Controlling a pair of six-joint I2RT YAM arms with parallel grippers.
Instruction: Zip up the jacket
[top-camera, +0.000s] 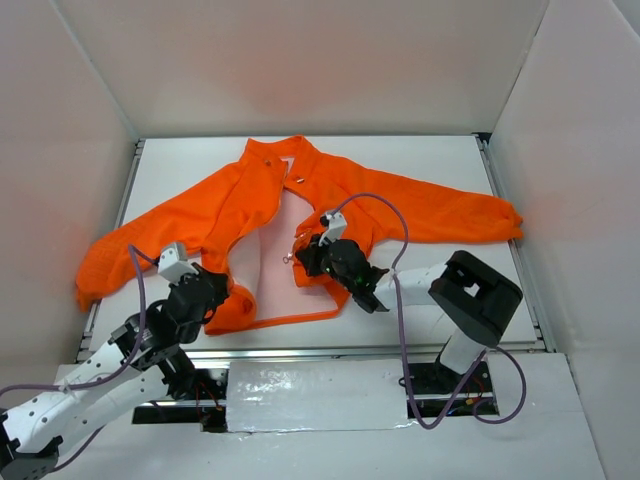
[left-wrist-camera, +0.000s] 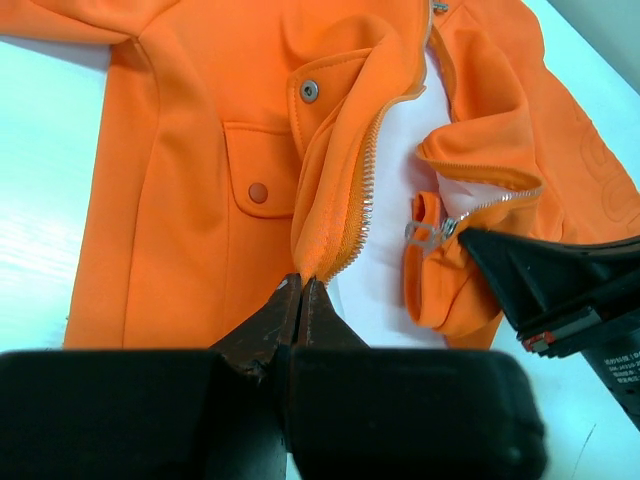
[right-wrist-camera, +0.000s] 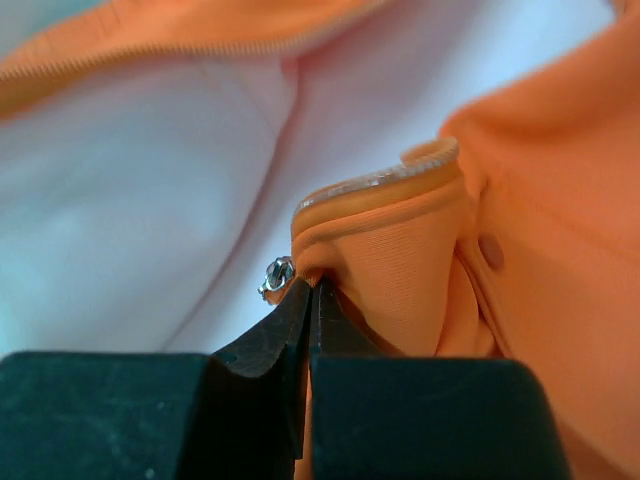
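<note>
The orange jacket (top-camera: 250, 200) lies open on the white table, its pale pink lining (top-camera: 275, 270) showing between the front panels. My left gripper (top-camera: 222, 297) is shut on the bottom of the left front panel's zipper edge (left-wrist-camera: 345, 240). My right gripper (top-camera: 305, 262) is shut on the bunched lower edge of the right front panel (right-wrist-camera: 380, 250), just beside the silver zipper slider (right-wrist-camera: 277, 276). The slider and its pull tab also show in the left wrist view (left-wrist-camera: 428, 232), with the right gripper's black finger (left-wrist-camera: 520, 270) next to them. The two zipper halves are apart.
White walls enclose the table (top-camera: 420, 160) on three sides. The jacket's sleeves stretch to the left edge (top-camera: 100, 265) and the right edge (top-camera: 480, 215). A purple cable (top-camera: 400, 225) loops over the right arm above the jacket.
</note>
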